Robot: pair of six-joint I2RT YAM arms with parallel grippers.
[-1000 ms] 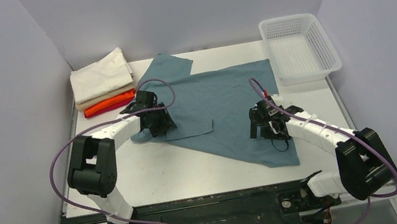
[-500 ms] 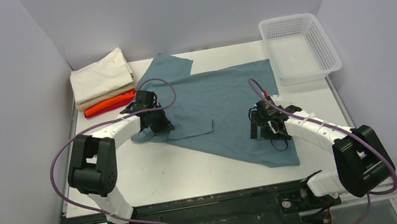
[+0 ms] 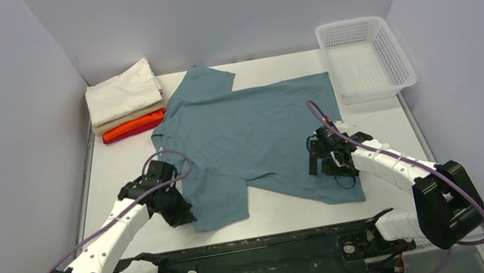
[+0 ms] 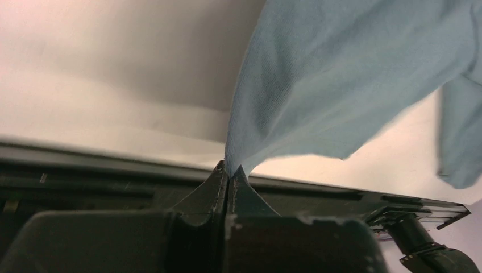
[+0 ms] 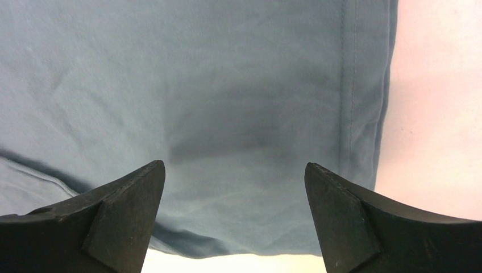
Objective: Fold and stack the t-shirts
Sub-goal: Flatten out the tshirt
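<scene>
A large teal-blue t-shirt (image 3: 252,127) lies spread across the middle of the table. My left gripper (image 3: 180,213) is near the front edge, shut on the shirt's near-left flap (image 3: 216,199). In the left wrist view its jaws (image 4: 229,169) are pressed together, pinching the teal cloth (image 4: 341,74), which rises away from them. My right gripper (image 3: 320,164) stands open low over the shirt's right part, with the cloth (image 5: 227,85) between its wide-apart fingertips (image 5: 234,170) and nothing gripped. Folded t-shirts (image 3: 125,97) are stacked at the back left: cream on top, then tan, orange (image 3: 135,125) and red.
A white mesh basket (image 3: 364,58) stands at the back right. The shirt's hem edge (image 5: 364,114) runs beside bare white table (image 5: 437,114). The table's dark front rail (image 4: 85,170) is right at the left gripper. Grey walls close in both sides and the back.
The left gripper shut on the teal cloth and pulled it from the middle-left area toward the near edge, unfolding the flap. The right arm has barely moved and stays open.
</scene>
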